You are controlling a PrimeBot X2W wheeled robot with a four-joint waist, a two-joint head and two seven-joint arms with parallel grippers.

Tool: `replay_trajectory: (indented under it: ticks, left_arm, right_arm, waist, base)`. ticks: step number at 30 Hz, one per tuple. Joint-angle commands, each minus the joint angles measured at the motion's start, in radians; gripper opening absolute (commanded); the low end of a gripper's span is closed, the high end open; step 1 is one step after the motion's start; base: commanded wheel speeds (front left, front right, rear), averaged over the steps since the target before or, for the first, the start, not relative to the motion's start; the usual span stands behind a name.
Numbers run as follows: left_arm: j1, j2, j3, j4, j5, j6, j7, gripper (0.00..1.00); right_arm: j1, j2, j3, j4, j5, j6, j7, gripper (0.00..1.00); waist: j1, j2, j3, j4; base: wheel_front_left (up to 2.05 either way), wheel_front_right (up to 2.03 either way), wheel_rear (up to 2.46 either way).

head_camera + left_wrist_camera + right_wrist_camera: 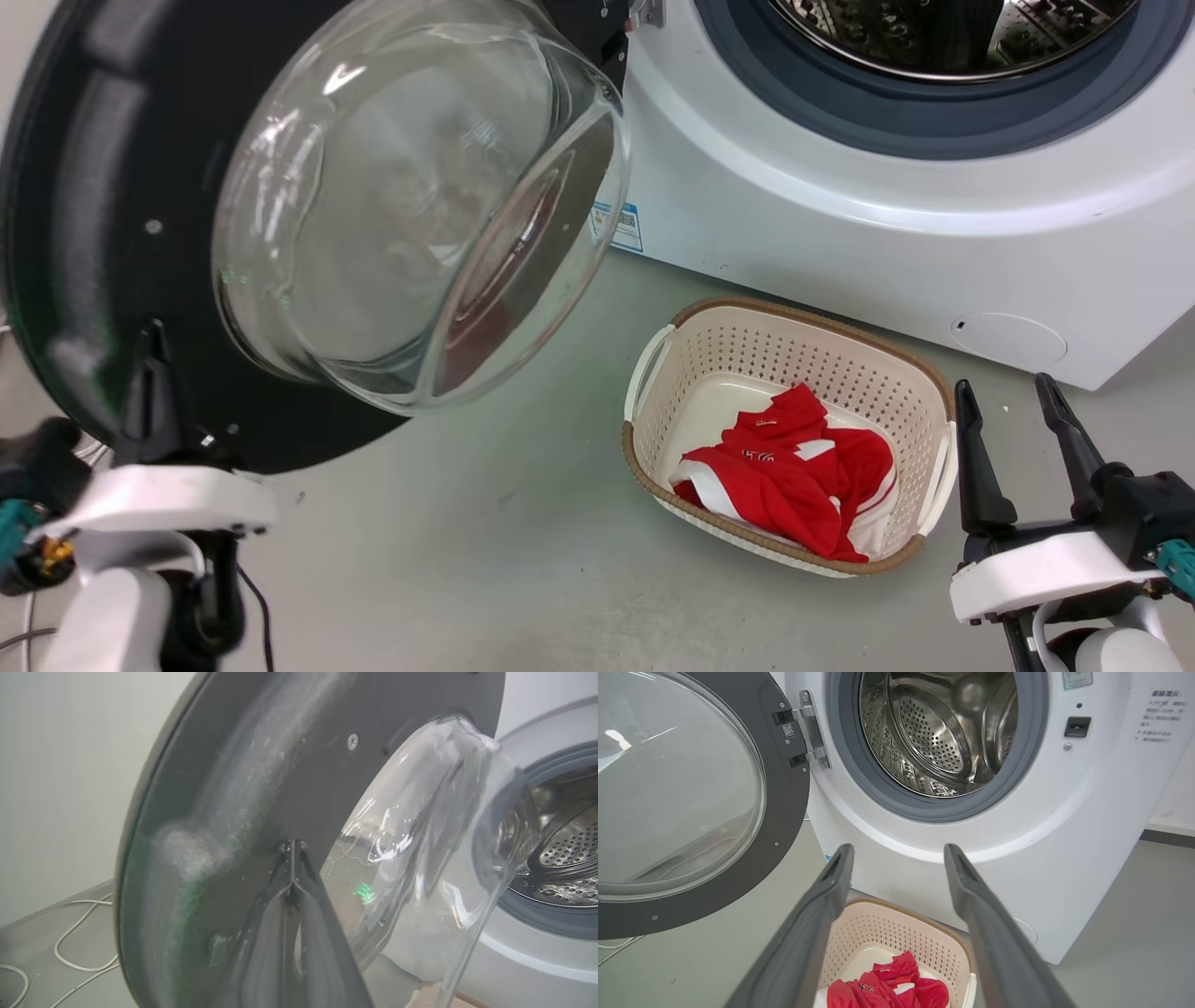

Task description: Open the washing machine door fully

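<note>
The washing machine door (89, 215) stands open. The left gripper (292, 845), fingers pressed together, touches its dark inner face. The right gripper (1004, 385) has fingers spread beside the basket (794, 327).

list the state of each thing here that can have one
washing machine door: open, well clear of the drum
drum: exposed, no laundry seen inside
basket: holds a red and white garment
left gripper: shut, tips at the door's inner face
right gripper: open, holding nothing
</note>
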Motion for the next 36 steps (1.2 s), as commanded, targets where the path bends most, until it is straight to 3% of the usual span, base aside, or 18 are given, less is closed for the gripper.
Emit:
replay_trajectory:
  ticks: [1, 13, 21, 28, 36]
  left_arm:
    - [-0.022, 0.014, 0.017, 0.012, -0.006, -0.002, -0.008, 0.00]
    - [-0.175, 0.055, 0.137, 0.255, -0.047, -0.097, -0.015, 0.00]
    - [-0.229, 0.063, 0.191, 0.379, -0.003, -0.158, -0.014, 0.00]
    - [-0.145, 0.018, 0.220, 0.300, 0.115, -0.156, -0.014, 0.00]
    - [0.035, -0.082, 0.193, 0.108, 0.252, -0.139, -0.014, 0.00]
  right_arm:
    - [-0.009, 0.001, 0.000, -0.003, -0.009, -0.001, 0.003, 1.00]
    - [-0.032, 0.001, -0.001, -0.010, -0.018, -0.001, 0.013, 1.00]
    - [-0.036, 0.001, 0.001, 0.004, -0.010, -0.001, 0.004, 1.00]
    - [-0.018, 0.001, -0.002, 0.028, 0.015, -0.001, -0.019, 1.00]
    - [-0.006, 0.001, 0.011, 0.062, 0.041, -0.001, -0.043, 1.00]
  waist:
    - [-0.0001, -0.0001, 0.005, -0.001]
    - [-0.0001, -0.0001, 0.035, -0.015]
    - [-0.0001, -0.0001, 0.022, -0.031]
    - [-0.0001, -0.0001, -0.019, -0.049]
    - [-0.0001, -0.0001, -0.074, -0.100]
  base:
    - [0.00, 0.00, 0.00]
    - [0.00, 0.00, 0.00]
    - [0.00, 0.00, 0.00]
    - [0.00, 0.00, 0.00]
    - [0.00, 0.00, 0.00]
